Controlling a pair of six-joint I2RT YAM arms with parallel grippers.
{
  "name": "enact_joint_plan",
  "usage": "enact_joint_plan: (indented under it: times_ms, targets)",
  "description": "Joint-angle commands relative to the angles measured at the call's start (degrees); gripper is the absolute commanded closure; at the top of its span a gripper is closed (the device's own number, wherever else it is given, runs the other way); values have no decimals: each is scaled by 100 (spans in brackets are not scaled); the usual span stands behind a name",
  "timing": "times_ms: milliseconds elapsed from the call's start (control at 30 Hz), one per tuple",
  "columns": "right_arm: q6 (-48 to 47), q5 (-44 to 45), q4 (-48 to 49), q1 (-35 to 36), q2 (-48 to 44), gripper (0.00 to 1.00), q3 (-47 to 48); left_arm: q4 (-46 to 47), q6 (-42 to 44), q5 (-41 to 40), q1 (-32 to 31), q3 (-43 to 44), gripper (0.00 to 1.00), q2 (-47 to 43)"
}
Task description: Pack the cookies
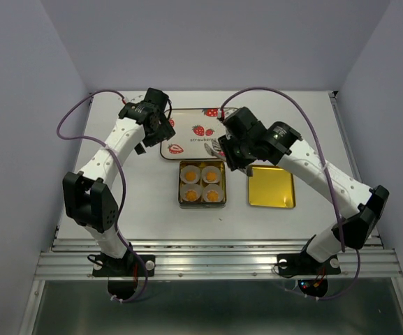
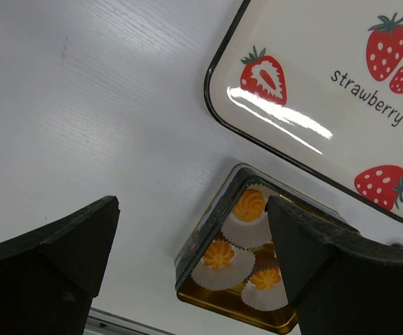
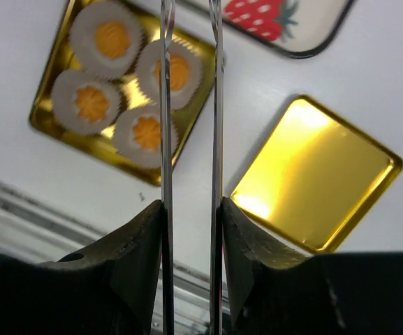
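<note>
**Cookies** (image 3: 91, 102) — four, round, orange-yellow, each seated in its own white pleated paper cup (image 3: 68, 105). All four sit two by two inside the square gold tin (image 1: 202, 206), which lies open at the middle of the white table (image 1: 152, 216).

**Gold lid** (image 1: 271, 187): square and shallow, shiny inside up, just beside the tin on the right arm's side, with a narrow strip of table between them.

**Strawberry-print tray** (image 2: 327, 118): cream with a dark rim, red strawberries and the word "strawberry"; it lies just beyond the tin's far edge.

**Left gripper** (image 2: 192, 206): fingers spread wide with nothing between them, hovering over bare table near the tray's corner and the tin.

**Right gripper** (image 3: 191, 206): fingers pressed against a pair of metal tweezers (image 3: 165, 139) — the two thin blades stand slightly apart. In the wrist view they cross over the tin's near corner, and the tips run out of frame, so contact with a cookie cannot be told.
</note>
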Motion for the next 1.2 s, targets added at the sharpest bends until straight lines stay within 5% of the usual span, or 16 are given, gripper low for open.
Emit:
enact_joint_plan:
  times_ms: [0, 300, 667, 1167]
  targets:
    - [285, 662, 955, -1078, 6, 58, -117, -161, -108, -146, -6, 226, 1, -34]
    - [-171, 1031, 2405, -3283, 893, 59, -433, -214, -258, -111, -15, 103, 1, -78]
    - [-1657, -364, 3979, -4937, 2140, 55, -680, -267, -152, -102, -15, 182, 1, -16]
    - [-2000, -604, 4121, -5044, 3047, 50, -741, -223, -126, -102, -6, 41, 1, -104]
